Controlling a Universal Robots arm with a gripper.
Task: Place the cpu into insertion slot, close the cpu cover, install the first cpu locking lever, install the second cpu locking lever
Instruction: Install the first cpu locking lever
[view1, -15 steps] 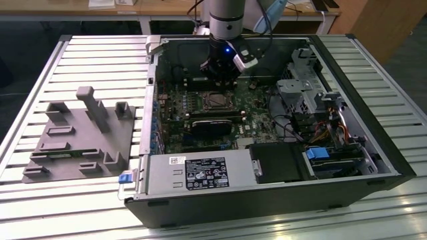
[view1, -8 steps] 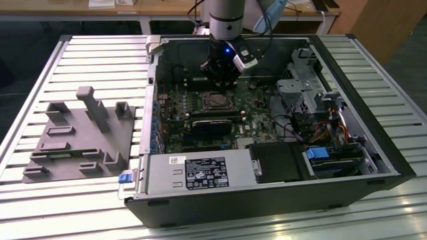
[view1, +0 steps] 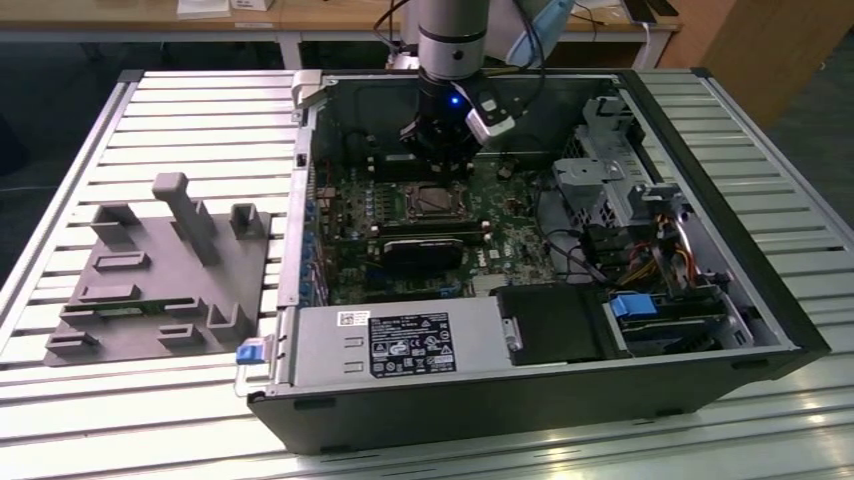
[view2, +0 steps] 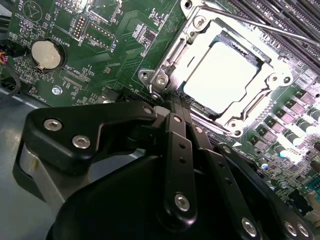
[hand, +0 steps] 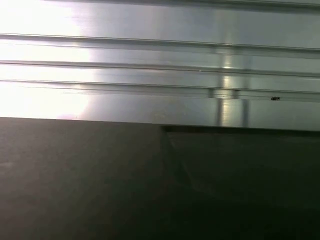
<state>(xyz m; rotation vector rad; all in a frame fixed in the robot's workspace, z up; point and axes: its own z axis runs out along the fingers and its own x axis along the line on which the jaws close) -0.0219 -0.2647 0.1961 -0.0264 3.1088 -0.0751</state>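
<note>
I read cpu (view2: 222, 75) seated in insertion slot (view2: 161, 80), cpu cover (view2: 186, 49) apparently down; locking lever (view2: 260, 22) looks unlatched. Gripper (view2: 172, 102) at slot's edge, jaws pressed together, empty.

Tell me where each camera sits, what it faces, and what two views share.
Exterior view: off the arm, above the open case, looking down into it; arm and gripper hang near the insertion slot.
Second wrist view: on the wrist, facing past the gripper at the cpu in its slot.
First wrist view: on the arm, facing metal slats above a dark surface.
Shared: exterior and second wrist views both show gripper and slot.
</note>
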